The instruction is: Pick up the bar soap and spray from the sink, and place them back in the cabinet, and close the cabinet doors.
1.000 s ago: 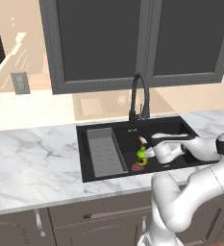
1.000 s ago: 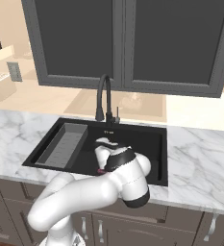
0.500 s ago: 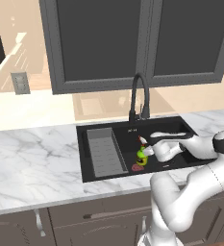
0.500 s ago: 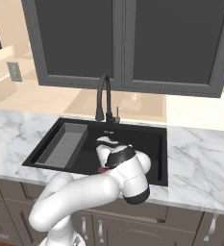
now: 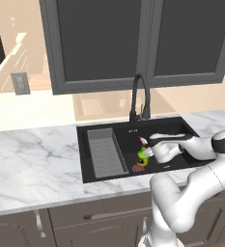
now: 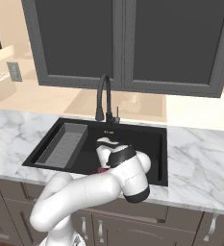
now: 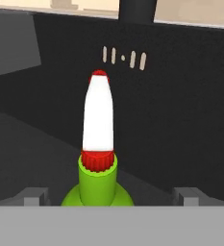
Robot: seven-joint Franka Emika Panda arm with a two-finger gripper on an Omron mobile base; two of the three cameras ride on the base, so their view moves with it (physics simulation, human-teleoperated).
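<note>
Nothing is stowed yet: the gripper [image 7: 111,196] stands wide open in the sink [image 5: 179,129] with the spray [image 7: 98,144] upright between its fingertips, ungrasped, so both items and the doors remain.

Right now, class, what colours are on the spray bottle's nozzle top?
White with red at tip and collar, above the green spray body; clearest in the hand view.

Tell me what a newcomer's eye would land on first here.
The green spray with its red-and-white nozzle, standing upright in the black sink, centred between the open pincer tips. Next, the white arm bent down into the basin, below the black faucet.
</note>
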